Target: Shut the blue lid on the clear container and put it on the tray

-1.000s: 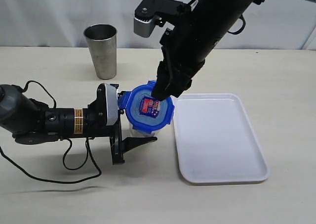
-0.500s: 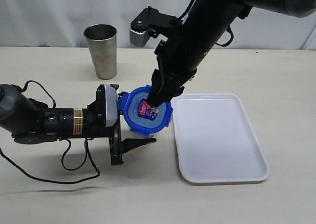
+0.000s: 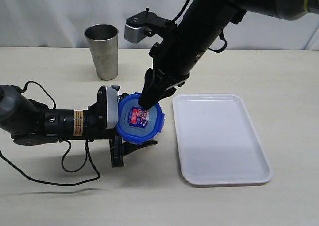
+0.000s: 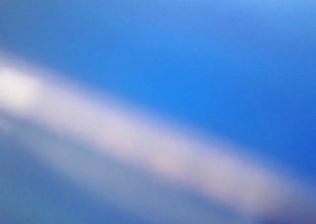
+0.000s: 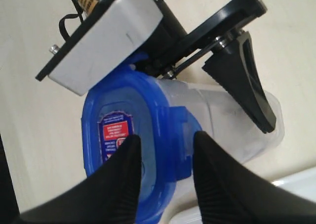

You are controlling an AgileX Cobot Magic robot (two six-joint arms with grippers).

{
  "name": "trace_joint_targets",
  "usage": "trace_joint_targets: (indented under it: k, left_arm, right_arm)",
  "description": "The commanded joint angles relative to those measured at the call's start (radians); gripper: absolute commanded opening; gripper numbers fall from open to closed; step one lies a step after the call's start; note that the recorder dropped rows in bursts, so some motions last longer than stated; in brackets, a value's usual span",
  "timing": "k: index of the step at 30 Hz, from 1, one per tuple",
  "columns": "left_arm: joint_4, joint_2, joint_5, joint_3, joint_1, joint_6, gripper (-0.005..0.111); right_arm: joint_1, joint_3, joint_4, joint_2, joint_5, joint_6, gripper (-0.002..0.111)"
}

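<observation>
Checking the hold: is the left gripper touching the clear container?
Touching. The right wrist view shows a finger of the left gripper lying flat against the clear container.

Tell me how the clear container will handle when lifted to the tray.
Probably light: the clear container looks empty and thin-walled. Likely tippy, being tall and narrow; it leans now under the blue lid. Its smooth plastic may slip in a loose grip.

Robot lab bench, bare beige tabletop point(image 3: 50, 201), white curtain backdrop point(image 3: 45, 9)
</observation>
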Motion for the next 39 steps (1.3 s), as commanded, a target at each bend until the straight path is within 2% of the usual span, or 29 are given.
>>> trace_joint_targets:
  k: [1,12,18,20,24,26,28,29,31,33,36,39]
  left_arm:
    - [-0.035,-0.010,-0.053,0.002,-0.006,-0.068,0.000]
    - [-0.059,-0.010,-0.099,0.002,0.036,-0.250,0.000]
    - [-0.061,-0.010,-0.101,0.002,0.045,-0.252,0.000]
    - [-0.061,-0.010,-0.095,0.002,0.045,-0.250,0.000]
    - [-0.033,-0.010,-0.093,0.002,0.045,-0.229,0.000]
    - [-0.025,-0.010,-0.093,0.002,0.045,-0.186,0.000]
    - [-0.037,-0.010,-0.091,0.002,0.045,-0.186,0.000]
    - [-0.039,-0.010,-0.091,0.002,0.045,-0.186,0.000]
    - [-0.055,-0.010,-0.089,0.002,0.045,-0.186,0.000]
    - [-0.057,-0.010,-0.074,0.002,0.045,-0.186,0.000]
    - [-0.071,-0.010,-0.058,0.002,0.045,-0.188,0.000]
    - [-0.089,-0.010,-0.032,0.002,0.045,-0.188,0.000]
  right_arm:
    - [0.000,0.006,-0.206,0.037,0.018,0.038,0.030]
    - [-0.045,0.004,-0.211,-0.096,-0.124,0.127,0.030]
    - [-0.045,0.004,-0.133,-0.135,-0.139,0.108,0.030]
    - [-0.045,0.004,-0.102,-0.153,-0.139,0.040,0.030]
    - [-0.043,0.004,0.021,-0.189,-0.070,-0.341,0.036]
    - [-0.043,0.004,0.103,-0.198,-0.075,-0.396,0.037]
    - [-0.043,0.004,0.127,-0.199,-0.135,-0.277,0.037]
    - [-0.043,0.004,0.122,-0.199,-0.184,-0.142,0.037]
    - [-0.043,0.004,0.044,-0.190,-0.275,0.322,0.037]
    - [-0.043,0.004,-0.055,-0.181,-0.254,0.558,0.037]
    - [-0.043,0.004,-0.055,-0.171,-0.161,0.677,0.037]
    - [-0.024,0.004,-0.056,-0.171,-0.135,0.684,0.038]
